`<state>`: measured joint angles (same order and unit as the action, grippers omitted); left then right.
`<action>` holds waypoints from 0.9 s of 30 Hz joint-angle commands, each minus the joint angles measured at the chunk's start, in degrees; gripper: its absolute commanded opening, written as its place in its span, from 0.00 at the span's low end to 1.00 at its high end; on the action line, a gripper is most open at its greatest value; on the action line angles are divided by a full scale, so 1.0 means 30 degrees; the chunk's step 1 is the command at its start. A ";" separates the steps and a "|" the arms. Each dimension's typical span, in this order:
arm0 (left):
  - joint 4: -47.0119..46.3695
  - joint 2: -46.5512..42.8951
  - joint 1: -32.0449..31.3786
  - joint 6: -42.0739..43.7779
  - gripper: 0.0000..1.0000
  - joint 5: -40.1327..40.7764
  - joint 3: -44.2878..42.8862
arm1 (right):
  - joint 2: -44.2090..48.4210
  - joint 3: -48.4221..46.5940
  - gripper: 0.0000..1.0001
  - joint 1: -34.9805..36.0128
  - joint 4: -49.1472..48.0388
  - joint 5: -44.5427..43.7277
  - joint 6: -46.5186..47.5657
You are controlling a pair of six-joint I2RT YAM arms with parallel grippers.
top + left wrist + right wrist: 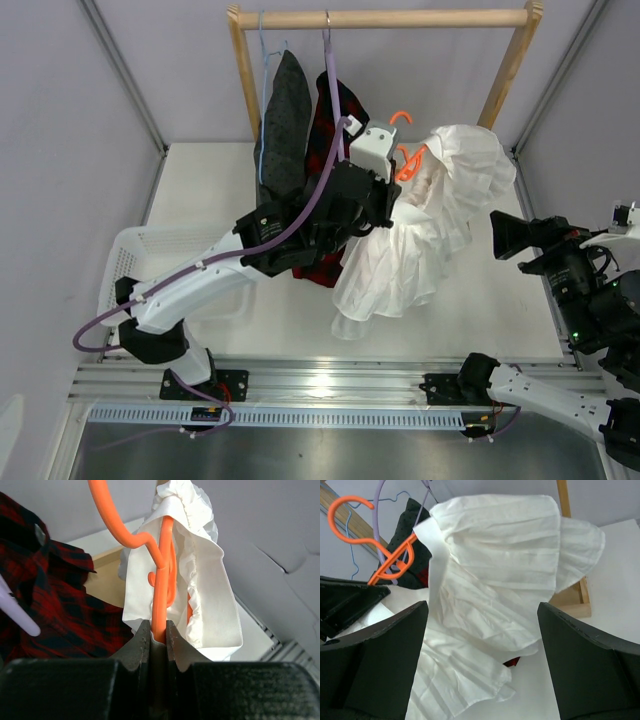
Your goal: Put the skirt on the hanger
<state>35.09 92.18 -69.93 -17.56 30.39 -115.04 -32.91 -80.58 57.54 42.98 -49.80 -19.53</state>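
My left gripper (392, 197) is shut on the left shoulder of the orange hanger (408, 155) and holds it up in front of the rack. In the left wrist view the hanger (161, 590) runs straight up from my closed jaws (158, 630). The white skirt (420, 230) is draped over the hanger's right side and hangs down toward the table; its ruffled waistband (192, 515) sits around the hanger's arm. My right gripper (498, 235) is open and empty, just right of the skirt. In the right wrist view the skirt (495, 570) and the hanger (390, 562) fill the space ahead of my open jaws (482, 625).
A wooden rack (380, 18) stands at the back. On it hang a dark grey garment (285, 120) and a red-black plaid shirt (322, 125) on a purple hanger (330, 60), right behind my left arm. A white basket (130, 260) sits at the left.
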 commanded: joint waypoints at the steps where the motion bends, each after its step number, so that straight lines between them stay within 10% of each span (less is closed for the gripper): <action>1: 0.0431 0.0532 -0.0127 -0.0796 0.00 0.2581 -0.2370 | -0.0516 -0.0679 0.96 0.0098 0.0204 -0.0480 -0.0404; 19: -0.0679 0.3694 0.1540 0.2249 0.00 0.4050 -0.8117 | -0.1277 -0.0885 0.96 0.0156 -0.0470 0.0048 -0.0258; 27: -0.6797 0.4574 0.2362 0.6606 0.00 0.4137 -0.7589 | -0.1160 -0.0564 0.96 0.0185 -0.1260 0.0018 0.0444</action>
<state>29.61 106.02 -63.46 -5.82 42.81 -136.62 -36.01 -81.89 57.69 42.33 -49.08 -19.38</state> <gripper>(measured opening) 0.146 0.960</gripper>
